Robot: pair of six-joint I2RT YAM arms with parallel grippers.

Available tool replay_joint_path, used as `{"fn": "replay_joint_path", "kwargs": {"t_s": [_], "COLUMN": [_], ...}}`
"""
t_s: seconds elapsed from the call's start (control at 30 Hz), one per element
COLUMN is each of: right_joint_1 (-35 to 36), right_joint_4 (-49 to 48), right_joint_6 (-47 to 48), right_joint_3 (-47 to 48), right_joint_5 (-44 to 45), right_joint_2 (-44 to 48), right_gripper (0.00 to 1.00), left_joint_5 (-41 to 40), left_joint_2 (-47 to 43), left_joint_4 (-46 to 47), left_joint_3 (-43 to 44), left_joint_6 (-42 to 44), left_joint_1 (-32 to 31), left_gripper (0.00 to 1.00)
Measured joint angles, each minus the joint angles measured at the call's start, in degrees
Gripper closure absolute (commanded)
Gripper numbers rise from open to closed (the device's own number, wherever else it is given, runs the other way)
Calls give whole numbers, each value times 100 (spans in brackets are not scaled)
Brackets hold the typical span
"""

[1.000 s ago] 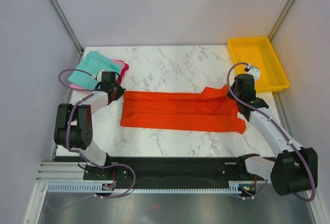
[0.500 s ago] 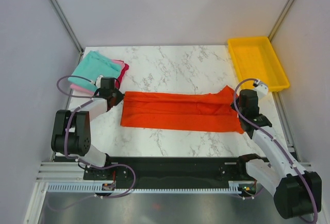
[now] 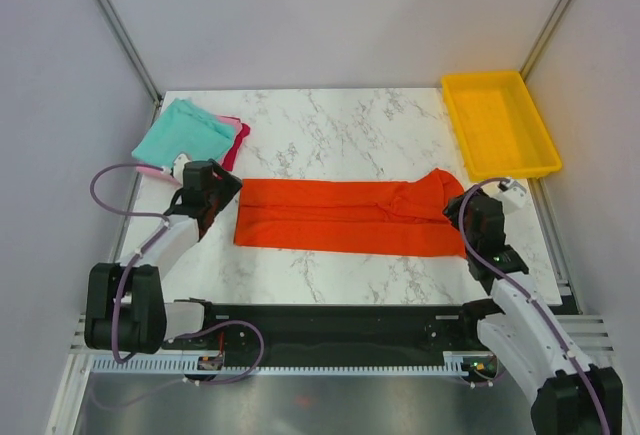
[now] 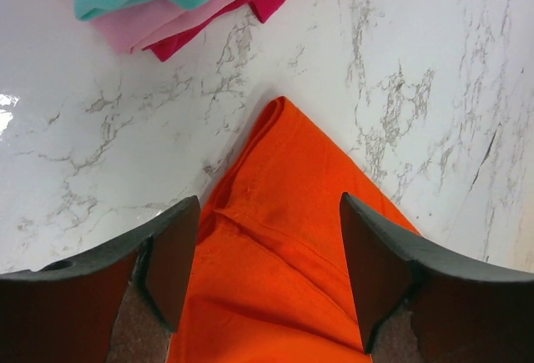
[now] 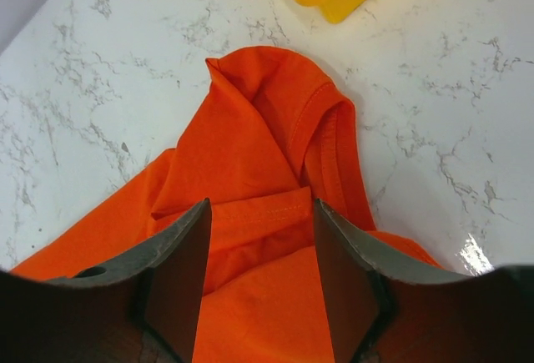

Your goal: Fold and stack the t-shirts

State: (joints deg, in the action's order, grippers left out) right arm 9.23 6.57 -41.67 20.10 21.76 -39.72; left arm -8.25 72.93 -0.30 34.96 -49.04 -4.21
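At the middle of the table [image 3: 330,125] lies one orange-red t-shirt [image 3: 345,217], folded into a long flat band that runs from the left side to the right side, parallel to the near edge. Its left end is a clean corner; its right end is bunched, with the collar and a sleeve turned up in loose folds.

In the far left corner there is a small pile: one teal t-shirt [image 3: 182,133] on top, and under it pink cloth [image 3: 236,138] in a light layer and a darker magenta layer. I cannot tell if this pink cloth is one shirt or two.

One yellow plastic tray [image 3: 500,125] stands in the far right corner, apart from the orange-red t-shirt.

There are two arms. The left hand [image 4: 269,273] is over the left end of the orange-red t-shirt, its two fingers spread apart and gripping nothing; the cloth lies flat below them. The right hand [image 5: 261,275] is over the bunched right end, also with the fingers spread and nothing caught between them.
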Motion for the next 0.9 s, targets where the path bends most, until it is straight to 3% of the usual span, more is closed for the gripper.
{"fn": "replay_joint_path", "kwargs": {"t_s": [0.23,0.4,0.67,0.77,0.9], "right_joint_1": [2,2,-2,-31,-153], "right_joint_4": [-227,-313,-317,-302,-289], "right_joint_6": [380,616,656,645,568], "right_joint_3": [1095,2116,3233,3449,3534], "right_joint_5": [-114,24,225,225,210], "right_joint_2": [-2194,-3668,-5429,-5807,-5976], "right_gripper": [44,39,34,39,53], "left_joint_5": [109,378,586,693,870], "left_joint_2": [79,850,1860,2146,2350], "left_joint_4": [-129,-232,-339,-409,-411], "left_joint_3": [339,1073,1453,1506,1556], "left_joint_6": [-7,0,22,15,-37], "left_joint_1": [-243,-691,-713,-713,-660], "left_gripper": [28,32,37,38,41]}}
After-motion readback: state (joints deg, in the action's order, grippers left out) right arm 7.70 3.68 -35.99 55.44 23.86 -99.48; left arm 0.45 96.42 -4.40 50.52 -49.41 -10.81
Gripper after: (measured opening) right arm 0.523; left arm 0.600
